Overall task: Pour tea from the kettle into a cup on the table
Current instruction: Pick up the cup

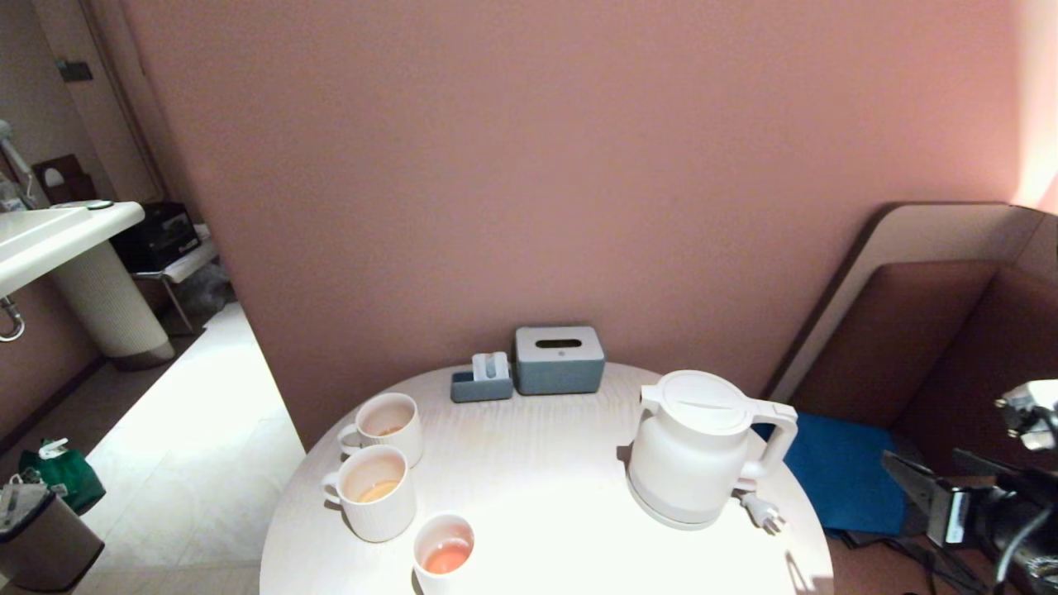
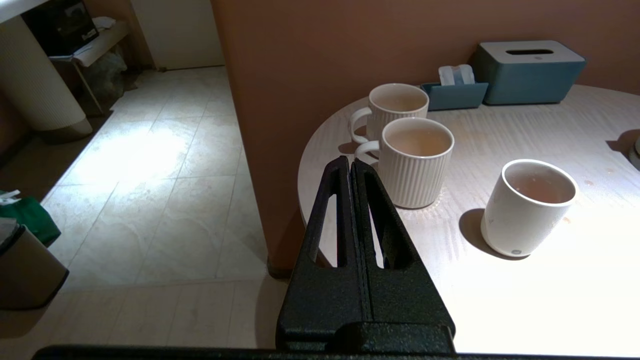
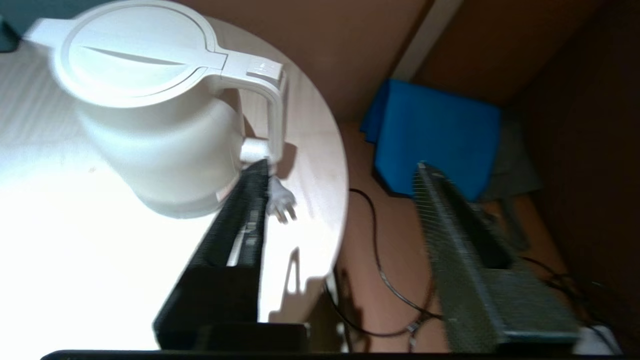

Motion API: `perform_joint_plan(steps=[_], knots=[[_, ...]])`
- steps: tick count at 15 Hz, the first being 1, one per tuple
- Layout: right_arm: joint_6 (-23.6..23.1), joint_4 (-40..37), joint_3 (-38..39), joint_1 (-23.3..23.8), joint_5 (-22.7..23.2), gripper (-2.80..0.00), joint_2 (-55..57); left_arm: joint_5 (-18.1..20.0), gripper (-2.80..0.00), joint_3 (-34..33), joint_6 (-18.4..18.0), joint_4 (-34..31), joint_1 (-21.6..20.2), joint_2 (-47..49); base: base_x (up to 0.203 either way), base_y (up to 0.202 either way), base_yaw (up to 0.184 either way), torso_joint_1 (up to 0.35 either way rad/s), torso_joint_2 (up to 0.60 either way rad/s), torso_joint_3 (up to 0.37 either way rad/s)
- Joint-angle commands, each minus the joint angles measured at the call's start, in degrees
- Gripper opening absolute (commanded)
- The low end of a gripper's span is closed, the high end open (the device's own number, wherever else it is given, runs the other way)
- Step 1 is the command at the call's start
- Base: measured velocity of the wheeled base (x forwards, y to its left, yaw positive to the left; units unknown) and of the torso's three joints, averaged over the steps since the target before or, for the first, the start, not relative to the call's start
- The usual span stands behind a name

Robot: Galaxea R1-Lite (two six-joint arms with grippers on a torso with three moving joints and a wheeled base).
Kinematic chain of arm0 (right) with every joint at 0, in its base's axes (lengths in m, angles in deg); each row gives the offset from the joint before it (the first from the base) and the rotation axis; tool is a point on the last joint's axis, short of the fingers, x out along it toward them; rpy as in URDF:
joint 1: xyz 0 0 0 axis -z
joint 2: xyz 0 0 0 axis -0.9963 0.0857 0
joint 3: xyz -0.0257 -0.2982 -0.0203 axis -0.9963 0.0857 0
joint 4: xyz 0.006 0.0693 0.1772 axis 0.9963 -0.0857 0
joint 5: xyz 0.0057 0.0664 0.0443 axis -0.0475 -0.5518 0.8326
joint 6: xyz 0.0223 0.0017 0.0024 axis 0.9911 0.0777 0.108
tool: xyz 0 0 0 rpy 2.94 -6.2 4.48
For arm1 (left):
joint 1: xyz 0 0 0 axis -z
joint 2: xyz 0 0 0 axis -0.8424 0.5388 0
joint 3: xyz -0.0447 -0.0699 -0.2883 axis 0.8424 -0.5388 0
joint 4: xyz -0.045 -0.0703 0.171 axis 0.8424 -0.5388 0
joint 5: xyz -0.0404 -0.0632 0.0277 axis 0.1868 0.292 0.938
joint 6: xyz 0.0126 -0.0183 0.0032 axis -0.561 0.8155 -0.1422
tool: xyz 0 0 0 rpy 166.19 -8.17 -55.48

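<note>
The white kettle stands upright on its round base on the right side of the round pale table, lid shut and handle facing right. Its short plug lies beside it. The small smooth white cup sits at the table's front edge and holds orange-brown tea. My right gripper hangs open off the table's right edge, near the kettle's handle and touching nothing. My left gripper is shut and empty by the table's left edge.
Two ribbed white mugs with handles stand left of the cup. A blue-grey tissue box and a small blue holder sit at the back by the pink wall. A blue cloth and a cable lie on the bench seat to the right.
</note>
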Motion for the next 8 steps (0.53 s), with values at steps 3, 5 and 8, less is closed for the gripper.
perform_joint_plan(steps=[3, 5, 8], knots=[[-1.64, -37.38, -8.27, -0.02, 0.02, -2.80, -33.82, -0.01, -2.80, 0.00, 0.00, 0.04, -0.02, 0.04, 0.000, 0.000, 0.000, 0.000, 0.00, 0.000], [-3.68, -46.14, -9.77, 0.14, -0.05, -2.80, -45.08, -0.01, -2.80, 0.00, 0.00, 0.04, -0.02, 0.04, 0.000, 0.000, 0.000, 0.000, 0.00, 0.000], [-2.68, -56.27, -12.18, 2.64, -3.77, -2.80, -50.44, -0.01, -2.80, 0.00, 0.00, 0.04, -0.02, 0.04, 0.000, 0.000, 0.000, 0.000, 0.00, 0.000]])
